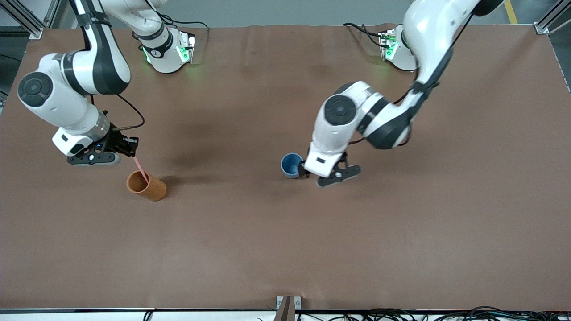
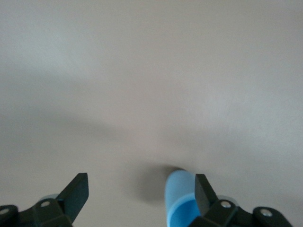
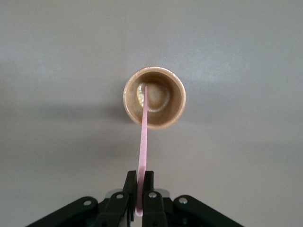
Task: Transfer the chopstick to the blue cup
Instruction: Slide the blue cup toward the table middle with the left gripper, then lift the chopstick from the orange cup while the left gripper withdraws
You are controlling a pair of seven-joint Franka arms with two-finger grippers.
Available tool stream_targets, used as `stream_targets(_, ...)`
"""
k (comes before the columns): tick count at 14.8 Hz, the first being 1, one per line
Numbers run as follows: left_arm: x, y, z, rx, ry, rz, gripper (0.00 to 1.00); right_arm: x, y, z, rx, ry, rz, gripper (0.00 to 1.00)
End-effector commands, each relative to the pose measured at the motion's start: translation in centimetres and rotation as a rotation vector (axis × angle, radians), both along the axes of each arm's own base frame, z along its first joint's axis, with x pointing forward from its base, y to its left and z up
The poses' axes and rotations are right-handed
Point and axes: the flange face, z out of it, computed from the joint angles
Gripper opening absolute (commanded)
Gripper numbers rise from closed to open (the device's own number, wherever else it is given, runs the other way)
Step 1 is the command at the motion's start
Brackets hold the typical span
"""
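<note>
A: Okay, nearest the front camera, what's there?

B: I see the orange-brown cup (image 1: 146, 186) at lower left of the frame, the chopstick (image 1: 140, 167) slanting down into it. My right gripper (image 1: 130, 147) is clamped on its upper end.

A: And farther up?

B: The blue cup (image 1: 291, 165) stands upright at centre. My left gripper (image 1: 328, 171) is just beside it, jaws spread wide, holding nothing.

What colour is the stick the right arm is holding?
Pale pink chopstick; clearest in the right wrist view.
</note>
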Motion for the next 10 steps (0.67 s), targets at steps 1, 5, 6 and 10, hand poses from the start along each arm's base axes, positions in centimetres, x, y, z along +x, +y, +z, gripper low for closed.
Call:
stream_targets(1, 1.2, 7.7, 6.2, 0.007, 0.027, -0.071, 1.0, 0.9, -0.2, 6.4, 0.013, 0.031, -0.027, 0.04)
stream_targets(5, 1.3, 18.3, 13.8, 0.007, 0.069, -0.28, 1.0, 1.1, 0.4, 15.7, 0.039, 0.069, -0.043, 0.04)
stream_targets(6, 0.4, 21.0, 16.3, 0.025, 0.067, -0.326, 1.0, 0.8, 0.7, 17.5, 0.044, 0.076, -0.038, 0.04)
stream_targets(10, -3.7, 26.1, 22.9, 0.055, 0.088, -0.481, 1.0, 0.2, 5.2, 21.0, 0.077, 0.051, -0.102, 0.04)
